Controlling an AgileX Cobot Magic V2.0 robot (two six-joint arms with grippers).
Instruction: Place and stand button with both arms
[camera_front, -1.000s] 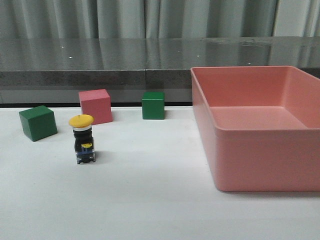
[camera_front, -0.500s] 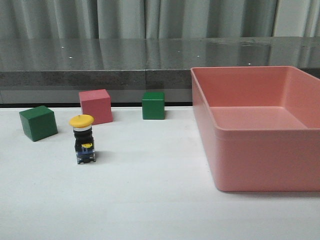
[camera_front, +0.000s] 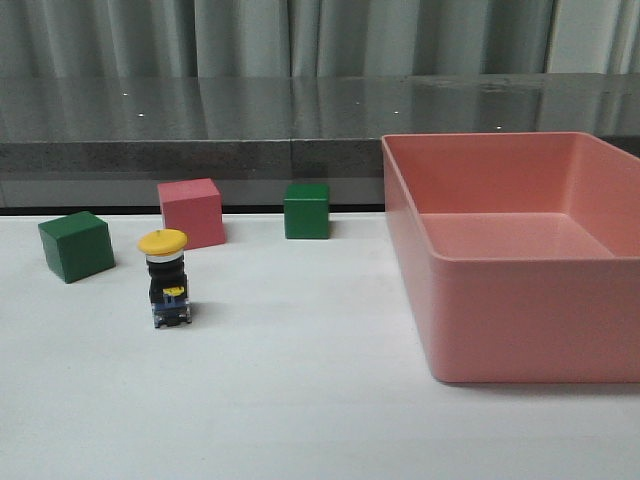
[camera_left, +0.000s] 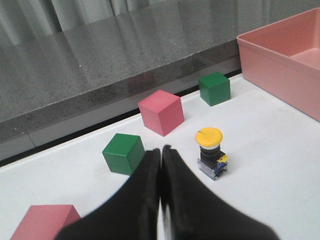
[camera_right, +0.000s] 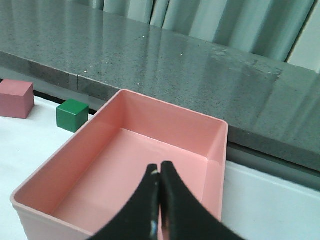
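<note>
The button (camera_front: 166, 283) stands upright on the white table at the left, yellow cap on top, black body, clear-blue base. It also shows in the left wrist view (camera_left: 210, 153). My left gripper (camera_left: 161, 150) is shut and empty, held back from the button with a gap between them. My right gripper (camera_right: 160, 167) is shut and empty, above the pink bin (camera_right: 75, 207). Neither arm shows in the front view.
A pink cube (camera_front: 190, 212) and two green cubes (camera_front: 75, 245) (camera_front: 306, 210) stand behind and beside the button. The large pink bin (camera_front: 510, 320) fills the right side. A second pink cube (camera_left: 42, 222) lies near the left gripper. A grey ledge (camera_front: 200, 155) runs along the back.
</note>
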